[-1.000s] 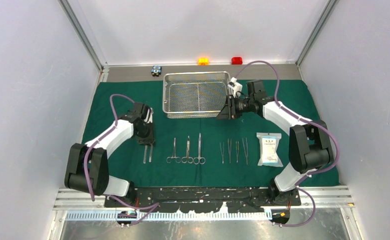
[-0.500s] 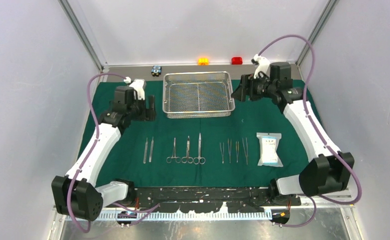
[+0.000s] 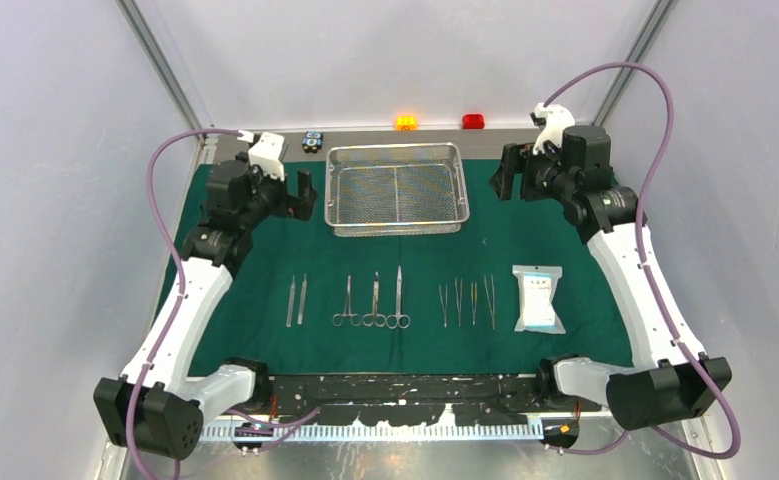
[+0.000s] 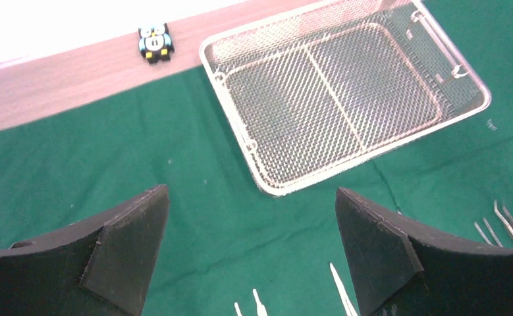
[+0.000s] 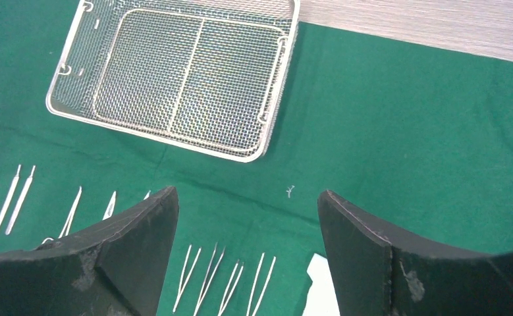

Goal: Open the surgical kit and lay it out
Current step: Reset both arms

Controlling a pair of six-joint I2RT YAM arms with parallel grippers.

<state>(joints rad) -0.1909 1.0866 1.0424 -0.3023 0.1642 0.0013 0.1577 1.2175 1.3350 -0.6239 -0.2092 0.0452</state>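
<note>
Field notes: we are seeing the dark green cloth wrap (image 3: 245,270) lying spread flat over most of the table. Both arms are reaching toward the far end. The left gripper (image 3: 305,195) is hanging over the cloth just left of the tray, and the right gripper (image 3: 505,172) is hanging just right of it. Each is showing its fingers spread wide, holding nothing and touching none of the kit. The silver wire-mesh tray (image 3: 397,190) is sitting flat at the far middle of the cloth. Nearer to us, the rest is lying in one row across the cloth. The flat white-blue packet (image 3: 538,298) is lying at the right. Three ring-handled instruments (image 3: 374,302) are lying at the middle; we cannot tell scissors from forceps. Four tweezers (image 3: 467,302) are lying side by side between those and the packet, and two slim steel pieces (image 3: 296,300) at the left. Past the cloth, a black-blue block (image 3: 312,141) is sitting just left of the tray's far corner, with an orange block (image 3: 405,122) and a red block (image 3: 473,121) by the far wall.
</note>
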